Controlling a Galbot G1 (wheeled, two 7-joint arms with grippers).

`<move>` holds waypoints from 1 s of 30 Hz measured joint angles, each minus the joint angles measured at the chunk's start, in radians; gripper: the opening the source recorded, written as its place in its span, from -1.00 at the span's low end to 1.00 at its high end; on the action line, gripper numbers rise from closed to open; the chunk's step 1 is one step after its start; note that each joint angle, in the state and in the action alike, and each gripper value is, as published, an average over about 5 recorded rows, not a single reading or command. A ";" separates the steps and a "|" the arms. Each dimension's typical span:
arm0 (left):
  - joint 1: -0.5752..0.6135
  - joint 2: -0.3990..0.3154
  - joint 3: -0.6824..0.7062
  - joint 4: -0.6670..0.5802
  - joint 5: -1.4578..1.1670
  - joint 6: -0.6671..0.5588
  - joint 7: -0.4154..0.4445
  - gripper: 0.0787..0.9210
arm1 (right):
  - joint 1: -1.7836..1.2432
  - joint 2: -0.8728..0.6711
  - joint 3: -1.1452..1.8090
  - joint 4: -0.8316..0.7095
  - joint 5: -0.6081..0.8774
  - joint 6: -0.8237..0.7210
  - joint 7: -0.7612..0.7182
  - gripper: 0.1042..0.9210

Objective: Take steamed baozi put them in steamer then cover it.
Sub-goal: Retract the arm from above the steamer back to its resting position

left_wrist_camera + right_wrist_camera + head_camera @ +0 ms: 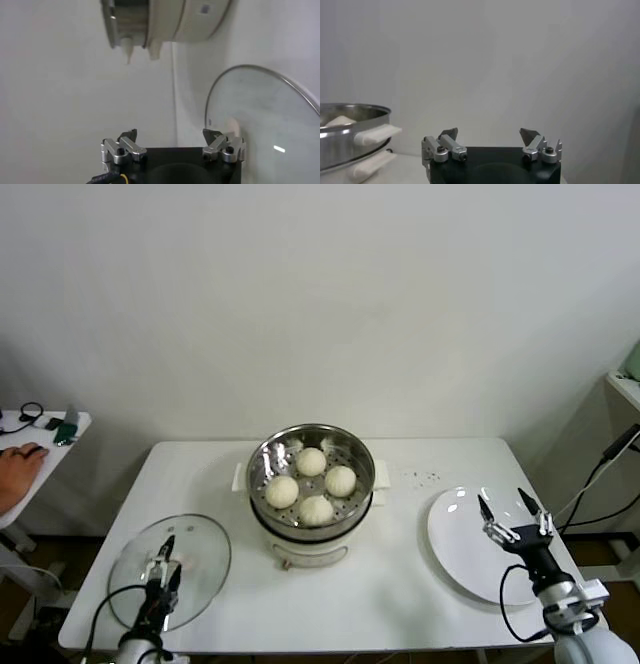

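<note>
All four steamed baozi [311,483] sit in the steamer [360,452] mid-table, so covering remains. The left claw [164,564], spread empty above the cover [200,549] near-left, should pinch its central handle squarely. The right claw [513,511] hovers spread over the plate [455,534].

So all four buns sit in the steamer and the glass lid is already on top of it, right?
Not quite. The four buns are in the steamer, but the head view shows the glass lid lying on the table beside it, under the left pincer.
</note>
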 measured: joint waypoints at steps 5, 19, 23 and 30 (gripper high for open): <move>-0.035 -0.007 -0.016 0.076 0.030 -0.031 -0.035 0.77 | -0.023 0.011 0.001 0.012 -0.019 0.001 0.000 0.76; -0.129 0.005 -0.045 0.210 0.014 -0.064 -0.099 0.77 | -0.050 0.043 -0.013 0.020 -0.065 0.000 -0.007 0.76; -0.155 0.010 -0.043 0.235 0.006 -0.066 -0.109 0.77 | -0.052 0.052 -0.019 0.019 -0.079 0.000 -0.009 0.76; -0.199 0.017 -0.044 0.277 -0.008 -0.067 -0.120 0.77 | -0.055 0.064 -0.024 0.019 -0.099 0.001 -0.012 0.76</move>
